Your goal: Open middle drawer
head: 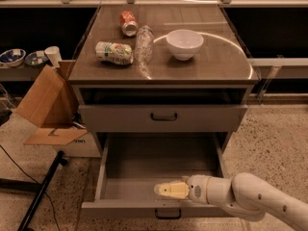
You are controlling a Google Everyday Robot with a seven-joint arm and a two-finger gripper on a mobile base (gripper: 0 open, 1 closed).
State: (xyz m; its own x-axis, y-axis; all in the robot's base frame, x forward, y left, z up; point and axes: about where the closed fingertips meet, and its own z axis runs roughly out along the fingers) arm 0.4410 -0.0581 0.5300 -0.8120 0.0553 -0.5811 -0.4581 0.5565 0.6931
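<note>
speckled terrazzo floor [269, 143] spreads around a grey metal cabinet [89, 143] in a dim room, with dark shelving along the far wall. its top [216, 66] is smooth, brownish and slightly glossy, catching a curved streak of light. on it stand a round white bowl [184, 43], and left of that a clear plastic bottle [144, 44] on its side, a crumpled green-and-white can [114, 53] just beside the bottle, and a red can [128, 23] lying farther back.

left of the cabinet an open cardboard box [45, 100] leans with its flaps spread, and a black stand leg [43, 191] runs across the floor nearer the camera. a low shelf at far left holds small dishes [12, 57] and a paper cup [53, 56].

the top drawer [120, 118], flat-fronted with a dark loop handle, stands slightly ajar. below it the middle drawer [125, 210] is pulled far out toward the near side, showing its bare grey floor.

the gripper [161, 190] hovers over the drawer's near edge, just above its handle, on a rounded white arm [250, 203] coming in from the right. its pale yellow fingers [173, 190] are spread wide open, gripping nothing.
</note>
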